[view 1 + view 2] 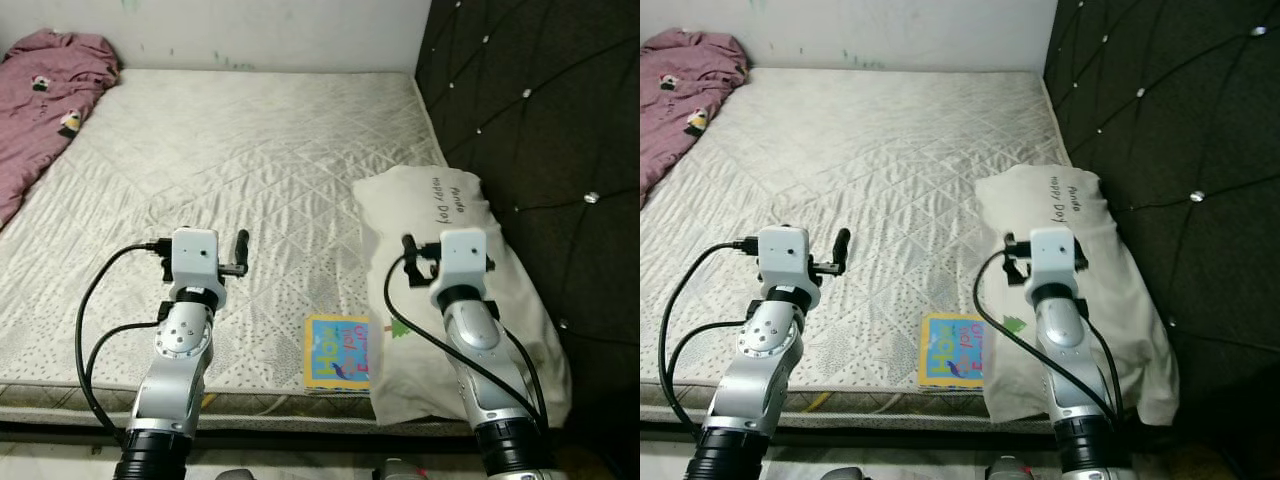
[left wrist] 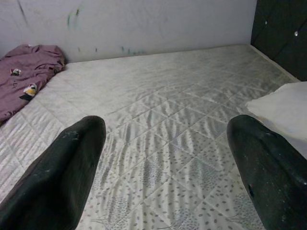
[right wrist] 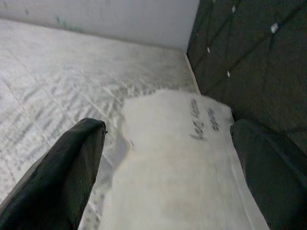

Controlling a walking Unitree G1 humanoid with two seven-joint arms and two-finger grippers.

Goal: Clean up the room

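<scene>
The soft cream fabric pillow [image 1: 455,290] lies at the right of the quilted white bed [image 1: 230,170], beside the black headboard [image 1: 540,110]. The right gripper [image 3: 168,158] hovers above it, fingers spread; the left gripper [image 2: 165,158] likewise gapes over bare mattress. Light and floppy, the pillow is probably best pinched at a near corner.

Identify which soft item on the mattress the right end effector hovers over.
The white printed pillow by the black headboard; the crumpled maroon blanket lies at the far corner.
</scene>
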